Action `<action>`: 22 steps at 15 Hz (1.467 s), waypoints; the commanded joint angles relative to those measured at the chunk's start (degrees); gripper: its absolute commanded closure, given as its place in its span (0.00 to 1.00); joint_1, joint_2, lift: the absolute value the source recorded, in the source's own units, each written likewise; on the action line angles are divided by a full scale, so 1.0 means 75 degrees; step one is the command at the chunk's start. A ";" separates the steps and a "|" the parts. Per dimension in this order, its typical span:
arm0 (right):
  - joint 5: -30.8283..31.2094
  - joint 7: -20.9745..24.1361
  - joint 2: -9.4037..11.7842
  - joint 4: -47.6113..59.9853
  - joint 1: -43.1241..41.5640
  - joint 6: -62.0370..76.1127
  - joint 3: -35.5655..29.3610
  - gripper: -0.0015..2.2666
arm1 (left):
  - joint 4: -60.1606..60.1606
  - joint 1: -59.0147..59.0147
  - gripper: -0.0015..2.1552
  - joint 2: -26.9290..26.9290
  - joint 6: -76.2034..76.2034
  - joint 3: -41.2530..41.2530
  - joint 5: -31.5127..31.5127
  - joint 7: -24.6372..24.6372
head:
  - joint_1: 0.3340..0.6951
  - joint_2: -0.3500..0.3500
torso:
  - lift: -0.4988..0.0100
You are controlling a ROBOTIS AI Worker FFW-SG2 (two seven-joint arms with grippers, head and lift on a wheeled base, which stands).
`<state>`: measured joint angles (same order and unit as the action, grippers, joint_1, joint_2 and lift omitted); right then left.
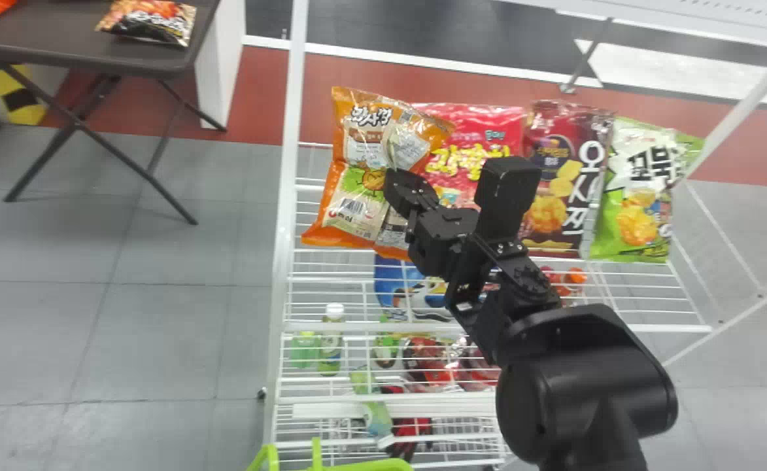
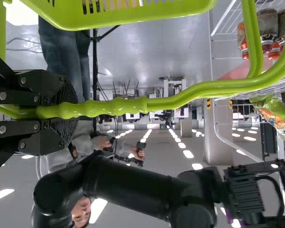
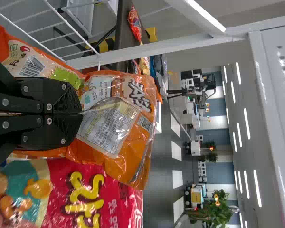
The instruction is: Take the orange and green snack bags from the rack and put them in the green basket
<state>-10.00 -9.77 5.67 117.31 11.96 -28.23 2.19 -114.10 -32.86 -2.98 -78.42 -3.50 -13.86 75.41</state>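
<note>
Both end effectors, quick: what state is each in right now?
Left end effector: closed on the green basket's handle.
Right end effector: closed, pinching the orange snack bag.

Rounded black right arm (image 1: 586, 379), angular black pincer (image 1: 393, 183) with silver screws (image 3: 49, 107)

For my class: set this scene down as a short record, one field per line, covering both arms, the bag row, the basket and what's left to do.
Right gripper: jaws closed on the orange snack bag
Left gripper: jaws closed around the basket's handle
Bag row, head view, left to right: orange, pink, dark red, green
Green basket: at the head view's bottom edge
Left to do: basket both orange and green bags
</note>
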 commanded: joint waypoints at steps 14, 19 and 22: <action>-0.2604 -0.2283 0.0451 0.4984 0.3445 -0.6051 -0.3538 0.93 | -0.0256 -0.0049 1.00 0.0386 0.0125 0.0466 -0.0110 -0.0058 | 1.00 0.00 | 0.98; -0.2089 -0.3057 0.0709 0.4808 0.3726 -0.7575 -0.3690 0.93 | -0.0408 -0.0107 1.00 0.0386 0.0125 0.0747 -0.0192 0.0059 | 1.00 0.00 | 0.98; -0.2100 -0.3291 0.0768 0.4328 0.3890 -0.7809 -0.3362 0.93 | -0.0408 -0.0084 1.00 0.0386 0.0125 0.0794 -0.0215 0.0059 | 1.00 0.00 | 0.98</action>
<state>-25.73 -34.37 11.05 151.77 40.62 -86.30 -24.75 -117.14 -33.60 -0.08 -77.48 2.37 -15.40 75.86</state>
